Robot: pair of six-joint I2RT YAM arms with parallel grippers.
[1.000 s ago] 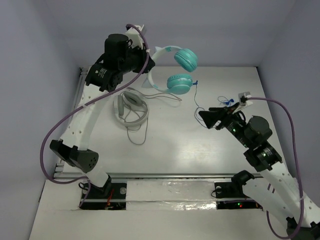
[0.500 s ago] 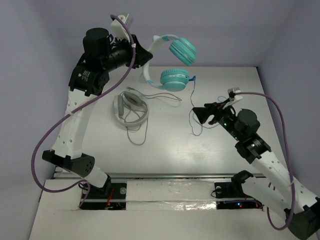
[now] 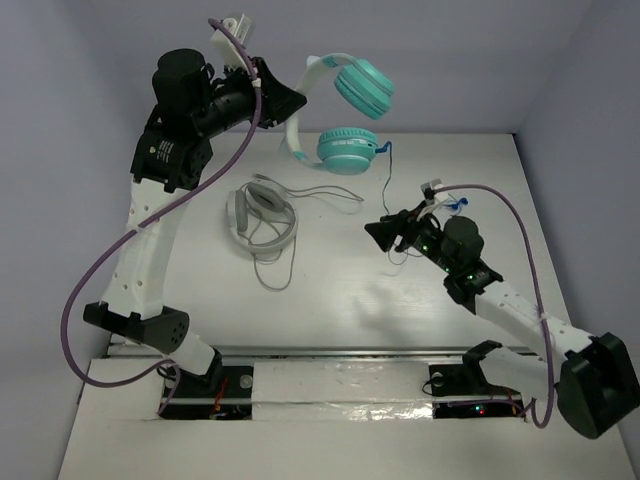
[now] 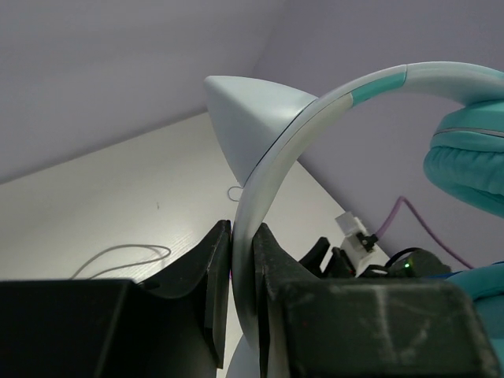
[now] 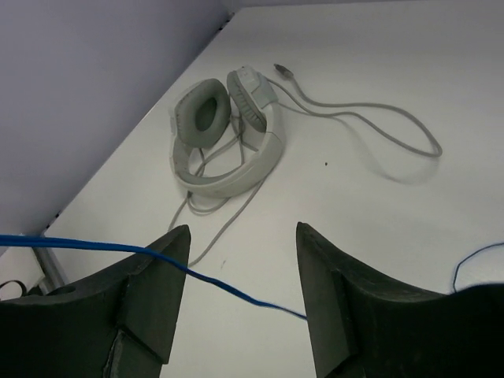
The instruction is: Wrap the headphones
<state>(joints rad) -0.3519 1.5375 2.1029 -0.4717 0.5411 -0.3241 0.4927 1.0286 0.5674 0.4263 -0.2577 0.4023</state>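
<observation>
The headphones hang in the air at the back of the table, with two teal ear cups [image 3: 365, 88] and a white headband [image 4: 315, 118]. My left gripper [image 3: 297, 104] is raised high and shut on that headband; in the left wrist view the band is pinched between both black fingers [image 4: 272, 260]. A thin blue cord [image 3: 384, 180] drops from the lower cup toward my right gripper [image 3: 375, 233]. The right gripper [image 5: 240, 252] is open, and the blue cord [image 5: 220, 285] crosses the gap between its fingers, resting on the left one.
A second, grey-white headset [image 3: 262, 215] lies on the table left of centre, its grey cable [image 5: 378, 130] looping out over the white tabletop. Purple robot cables [image 3: 110, 260] arc beside both arms. Walls close in the table's left and back edges.
My left arm has lifted the headphones higher and drawn them a little left. The right gripper has moved left across the table to the hanging blue cord, its fingers now either side of it.
</observation>
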